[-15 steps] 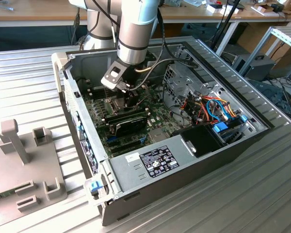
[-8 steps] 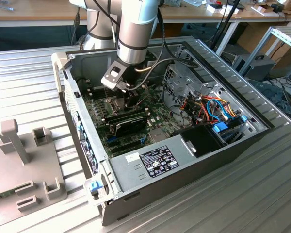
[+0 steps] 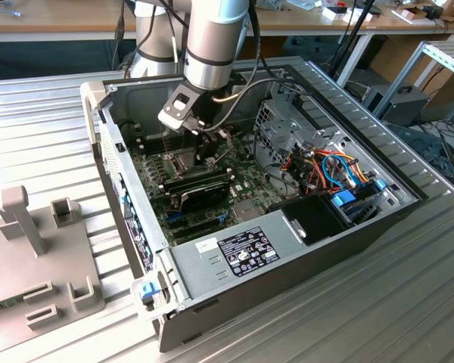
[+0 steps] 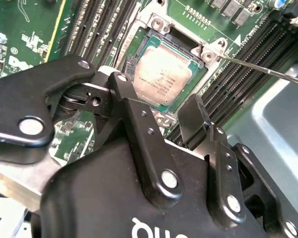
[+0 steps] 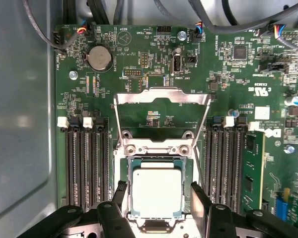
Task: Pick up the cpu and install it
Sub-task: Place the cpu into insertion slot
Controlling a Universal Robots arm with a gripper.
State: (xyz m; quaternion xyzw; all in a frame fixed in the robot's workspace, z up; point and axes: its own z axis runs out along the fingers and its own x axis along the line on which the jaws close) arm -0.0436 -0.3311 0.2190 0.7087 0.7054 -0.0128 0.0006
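The cpu (image 5: 156,191), a flat square chip with a dull silver top, lies seated in the dark socket on the green motherboard (image 5: 228,79); it also shows in the second wrist view (image 4: 161,74). The socket's metal frame (image 5: 161,106) stands hinged open, and its thin lever (image 4: 263,69) sticks out to one side. My gripper (image 5: 160,199) hovers just over the chip, open, with one black finger (image 5: 120,194) on each side and a small gap to the chip's edges. In the exterior view the gripper (image 3: 204,144) is down inside the open computer case (image 3: 303,261).
Rows of black memory slots (image 5: 87,163) flank the socket, and a memory stick (image 5: 252,168) stands beside them. A black card (image 3: 200,185), a drive cage (image 3: 287,128), cables (image 3: 337,170) and the power supply (image 3: 242,253) crowd the case. A grey fixture (image 3: 38,249) sits at the exterior view's left.
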